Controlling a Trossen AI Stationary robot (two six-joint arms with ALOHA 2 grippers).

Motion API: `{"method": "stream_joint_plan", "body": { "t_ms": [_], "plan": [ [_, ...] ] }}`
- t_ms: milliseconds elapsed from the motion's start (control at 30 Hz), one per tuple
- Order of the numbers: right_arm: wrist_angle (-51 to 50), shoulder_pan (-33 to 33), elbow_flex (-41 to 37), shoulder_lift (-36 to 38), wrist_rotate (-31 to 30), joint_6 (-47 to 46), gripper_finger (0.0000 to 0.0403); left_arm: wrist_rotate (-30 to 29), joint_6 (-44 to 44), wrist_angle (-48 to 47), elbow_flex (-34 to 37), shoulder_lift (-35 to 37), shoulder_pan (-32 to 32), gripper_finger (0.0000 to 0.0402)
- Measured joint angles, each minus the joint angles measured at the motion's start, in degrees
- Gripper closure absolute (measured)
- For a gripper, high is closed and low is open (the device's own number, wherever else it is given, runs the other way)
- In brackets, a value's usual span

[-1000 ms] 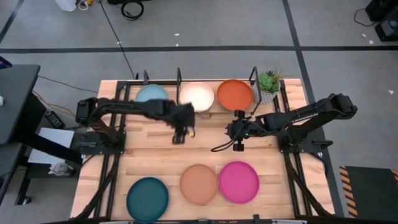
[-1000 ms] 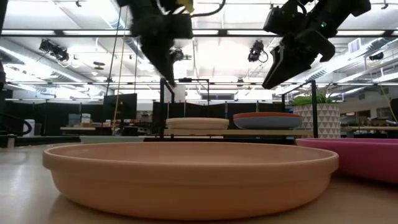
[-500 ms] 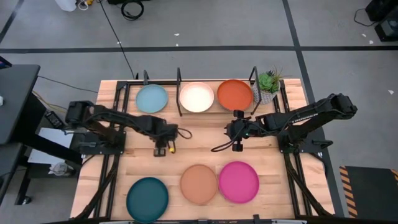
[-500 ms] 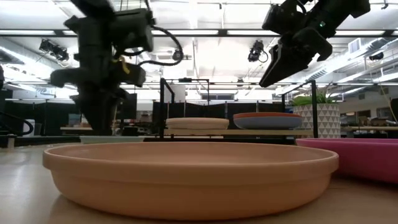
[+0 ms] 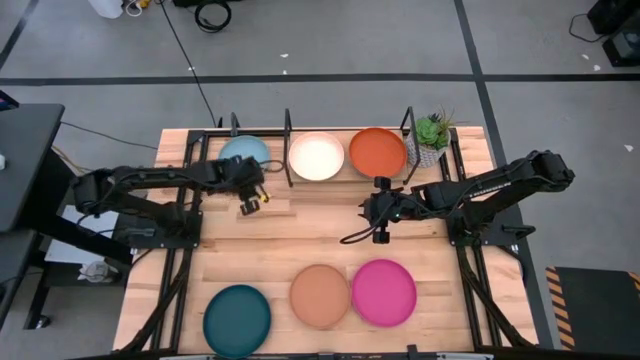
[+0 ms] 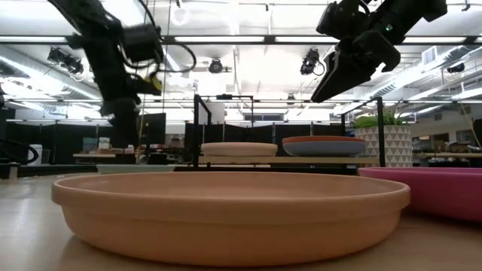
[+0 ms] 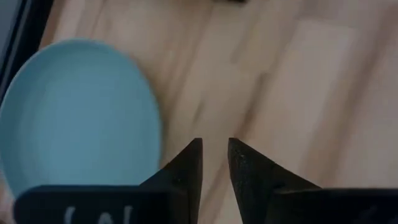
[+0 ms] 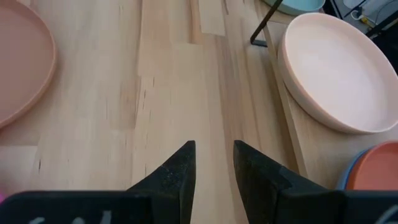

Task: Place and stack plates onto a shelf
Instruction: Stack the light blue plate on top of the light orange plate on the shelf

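Observation:
A pale peach plate, and an orange one on top of a blue plate, rest flat on the black shelf (image 5: pixel 288 135) at the far edge; a light blue (image 5: pixel 243 150) plate lies on the table left of it. Teal (image 5: pixel 237 320), peach (image 5: pixel 320 296) and pink (image 5: pixel 383 292) plates lie on the table near its near edge. My left gripper (image 5: pixel 250 203) hovers just in front of the light blue plate (image 7: pixel 81 118), its fingers a narrow gap apart and holding nothing. My right gripper (image 5: pixel 376 212) hangs over the table's middle right, narrowly open and empty.
A potted plant (image 5: pixel 432 135) stands at the shelf's right end. Upright shelf posts (image 5: pixel 408 125) rise at both ends. Bare wood (image 5: pixel 320 235) lies between the shelf and the near row of plates. Cables trail from both wrists.
My left gripper has swung from in front of the pale peach plate toward the near edge and leftward, then back toward the far edge, ending in front of the light blue plate. No plate has moved.

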State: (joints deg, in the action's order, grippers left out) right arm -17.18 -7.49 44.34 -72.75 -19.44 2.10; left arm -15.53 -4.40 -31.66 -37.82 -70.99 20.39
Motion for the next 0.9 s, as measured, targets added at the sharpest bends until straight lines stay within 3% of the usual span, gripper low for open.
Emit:
{"method": "stream_joint_plan", "body": {
  "t_ms": [267,467,733,900],
  "plan": [
    [0.33,-0.04,0.00,0.00,0.80,0.00,0.0288,3.09,-5.14,2.86,-0.02,-0.81,9.64,0.0247],
    [0.48,-0.11,0.00,0.00,1.40,0.01,0.0288,5.73,-5.32,5.93,-0.10,-6.01,14.14,0.0212],
    [0.50,-0.31,0.00,0.00,1.53,0.43,0.0288,5.40,-5.28,6.29,-0.02,-12.98,14.81,0.0213],
    [0.74,-0.33,0.00,0.00,1.53,0.62,0.0288,5.07,-4.67,5.86,-0.09,-14.88,14.86,0.0266]
  ]
}}
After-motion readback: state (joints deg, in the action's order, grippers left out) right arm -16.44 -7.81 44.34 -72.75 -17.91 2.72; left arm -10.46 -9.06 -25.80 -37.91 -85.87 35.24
